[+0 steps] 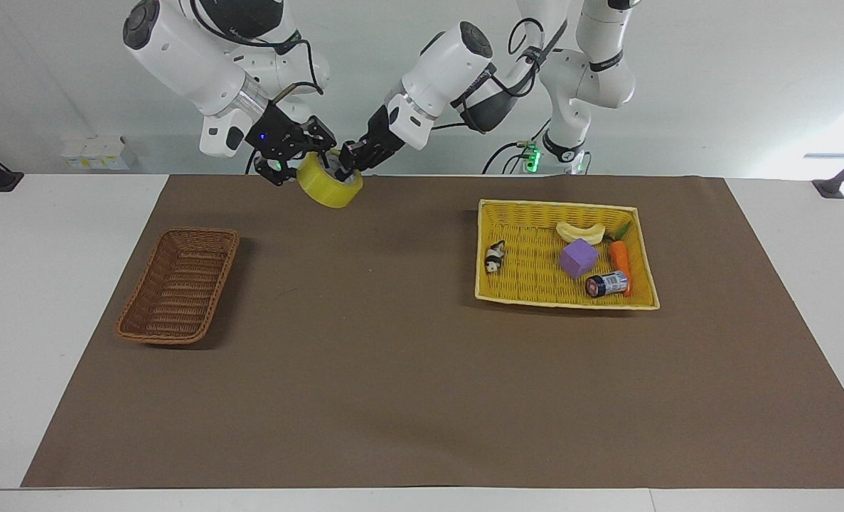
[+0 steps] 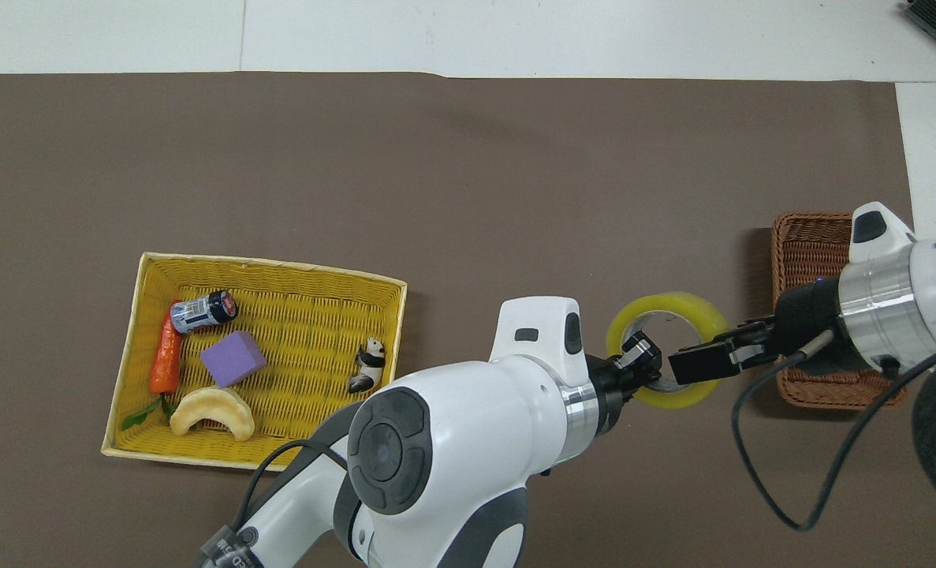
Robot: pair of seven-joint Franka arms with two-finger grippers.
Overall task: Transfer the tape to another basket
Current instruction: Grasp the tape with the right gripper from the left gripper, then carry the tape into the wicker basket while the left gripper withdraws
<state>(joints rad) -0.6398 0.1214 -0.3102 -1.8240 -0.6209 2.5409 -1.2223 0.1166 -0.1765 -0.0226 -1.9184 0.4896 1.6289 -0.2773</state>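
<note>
**Tape held in the air between two grippers**

The tape (image 1: 329, 188) hangs at the upper left of the facing view, above the brown mat. The left gripper (image 1: 345, 161) has its fingers clenched on the roll's rim through the hole. The right gripper (image 1: 301, 158) touches the opposite rim; whether its fingers grasp it, I cannot tell. The brown basket (image 1: 178, 285) sits at middle left of that view.

Yellow basket (image 1: 491, 291) holds panda figurine (image 1: 494, 256), purple cube (image 1: 579, 258), carrot (image 1: 620, 260), can (image 1: 606, 284), banana.
</note>
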